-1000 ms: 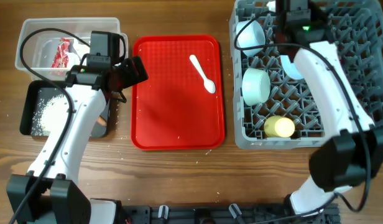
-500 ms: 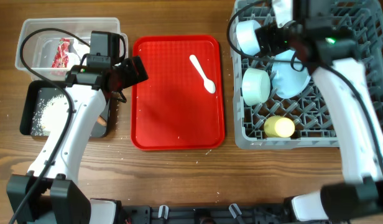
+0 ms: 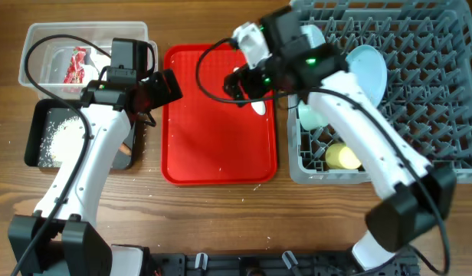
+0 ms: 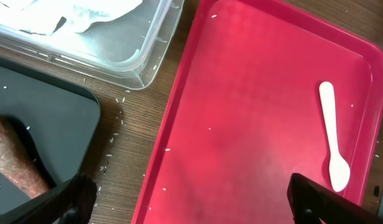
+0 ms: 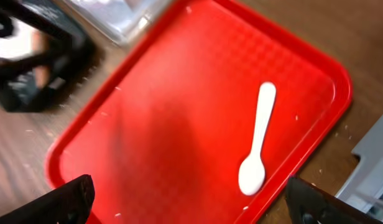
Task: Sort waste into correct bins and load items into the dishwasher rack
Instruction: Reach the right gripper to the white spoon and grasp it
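A white plastic spoon (image 5: 257, 146) lies on the red tray (image 3: 213, 146), also seen as the spoon (image 4: 331, 137) in the left wrist view. My right gripper (image 3: 244, 86) hovers open above it, empty (image 5: 191, 205), hiding most of the spoon (image 3: 258, 108) from overhead. My left gripper (image 3: 168, 86) stands open and empty over the tray's left edge (image 4: 191, 205). The grey dishwasher rack (image 3: 443, 115) holds a pale blue plate (image 3: 366, 69), bowls (image 3: 311, 37) and a yellow cup (image 3: 343, 157). A red-and-white wrapper (image 3: 77, 65) is in the clear tub (image 3: 37, 34), while rice (image 3: 63, 138) is in the black tray (image 3: 33, 115).
A brown food stick (image 4: 17, 168) lies in the black tray (image 4: 55, 118), and white tissue (image 4: 86, 12) in the clear tub (image 4: 123, 53). Rice grains are scattered on the wood between the bins and the red tray (image 4: 253, 93). The right arm spans from the rack to the tray.
My right arm swung left from the far part of the rack to above the spoon on the red tray. The plate stays standing in the rack. The left arm has not moved.
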You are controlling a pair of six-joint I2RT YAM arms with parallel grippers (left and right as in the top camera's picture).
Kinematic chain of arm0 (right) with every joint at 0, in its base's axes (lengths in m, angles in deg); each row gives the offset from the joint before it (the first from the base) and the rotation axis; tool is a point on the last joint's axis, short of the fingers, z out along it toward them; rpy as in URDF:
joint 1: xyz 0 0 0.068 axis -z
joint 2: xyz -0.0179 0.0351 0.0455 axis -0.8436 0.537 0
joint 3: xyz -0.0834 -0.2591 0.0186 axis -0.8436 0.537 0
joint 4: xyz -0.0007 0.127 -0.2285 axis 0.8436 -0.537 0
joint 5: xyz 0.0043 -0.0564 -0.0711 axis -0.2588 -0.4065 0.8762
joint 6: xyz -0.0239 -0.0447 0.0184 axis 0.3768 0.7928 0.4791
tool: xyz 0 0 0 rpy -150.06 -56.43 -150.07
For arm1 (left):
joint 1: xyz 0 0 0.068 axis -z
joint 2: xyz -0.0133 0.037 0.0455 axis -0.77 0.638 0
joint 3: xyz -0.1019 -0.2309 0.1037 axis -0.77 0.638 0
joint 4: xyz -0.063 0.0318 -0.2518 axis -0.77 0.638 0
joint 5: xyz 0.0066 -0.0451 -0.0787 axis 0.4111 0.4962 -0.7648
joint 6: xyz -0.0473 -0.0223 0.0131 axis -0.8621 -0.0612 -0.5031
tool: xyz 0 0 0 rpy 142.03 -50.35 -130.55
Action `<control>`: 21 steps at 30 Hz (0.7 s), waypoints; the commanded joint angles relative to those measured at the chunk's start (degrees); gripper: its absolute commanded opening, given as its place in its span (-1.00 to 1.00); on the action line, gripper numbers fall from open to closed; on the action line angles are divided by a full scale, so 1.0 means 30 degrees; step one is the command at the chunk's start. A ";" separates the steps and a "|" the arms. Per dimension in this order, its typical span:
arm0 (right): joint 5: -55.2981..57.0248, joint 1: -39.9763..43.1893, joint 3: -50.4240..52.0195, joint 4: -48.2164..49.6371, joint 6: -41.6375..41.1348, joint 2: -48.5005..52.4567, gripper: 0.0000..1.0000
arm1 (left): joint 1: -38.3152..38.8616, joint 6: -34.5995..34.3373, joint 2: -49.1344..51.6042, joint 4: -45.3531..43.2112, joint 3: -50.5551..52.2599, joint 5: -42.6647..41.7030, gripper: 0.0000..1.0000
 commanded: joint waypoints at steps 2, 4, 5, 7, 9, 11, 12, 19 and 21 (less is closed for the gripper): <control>0.1865 0.0146 0.0175 -0.0124 -0.0160 0.1632 1.00 | -0.0124 0.0029 -0.0350 0.0007 -0.0160 0.0255 1.00; 0.1858 0.0138 0.0182 -0.0277 0.0546 0.2492 0.94 | -0.0124 0.0029 -0.0350 0.0007 -0.0160 0.0255 1.00; 0.2055 0.0146 0.0175 -0.0372 0.0597 0.3053 0.86 | -0.0124 0.0036 -0.0350 0.0007 -0.0160 0.0255 1.00; 0.2812 0.0328 0.0182 -0.0393 0.0794 0.3942 0.75 | -0.0124 0.0029 -0.0350 0.0007 -0.0160 0.0255 1.00; 0.3053 0.0328 0.0182 -0.0313 0.2426 0.4714 0.58 | -0.0124 0.0036 -0.0350 0.0007 -0.0160 0.0255 1.00; 0.4838 0.0357 0.0182 -0.0109 0.2841 0.5399 0.35 | -0.0124 0.0036 -0.0350 0.0007 -0.0160 0.0255 1.00; 0.4838 0.0459 0.0175 0.0066 0.3563 0.5676 0.29 | -0.0124 0.0029 -0.0350 0.0007 -0.0160 0.0255 1.00; 0.3351 0.1355 0.0182 0.1545 0.3636 0.6936 0.28 | -0.0124 0.0029 -0.0350 0.0007 -0.0160 0.0255 1.00; 0.2222 0.1581 0.0182 0.1588 0.3570 0.7402 0.22 | -0.0124 0.0029 -0.0350 0.0007 -0.0160 0.0255 1.00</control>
